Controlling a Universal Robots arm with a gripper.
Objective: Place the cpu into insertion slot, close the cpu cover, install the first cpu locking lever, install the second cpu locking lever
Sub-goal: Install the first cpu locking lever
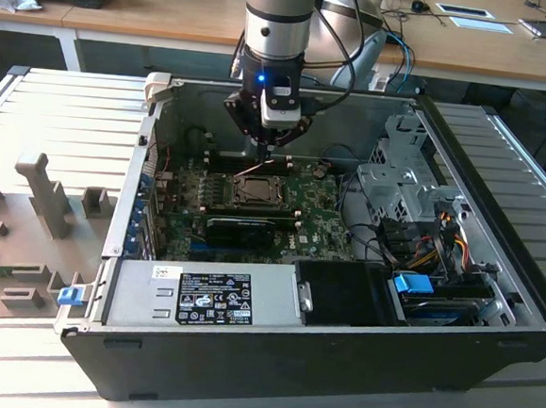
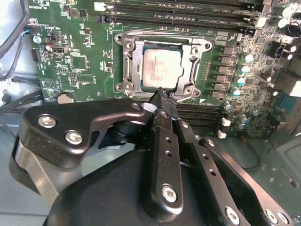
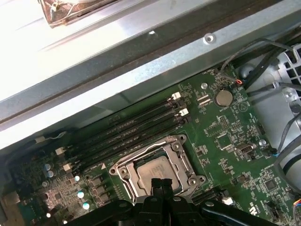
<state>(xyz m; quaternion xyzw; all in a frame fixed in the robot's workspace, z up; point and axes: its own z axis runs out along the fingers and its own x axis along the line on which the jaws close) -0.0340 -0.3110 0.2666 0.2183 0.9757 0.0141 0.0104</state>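
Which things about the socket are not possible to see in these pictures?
Second wrist view: the pincer hides one edge of the cover.
First wrist view: the pincer covers part of the cpu.
Exterior view: the slot is too small to show whether the cover is latched.
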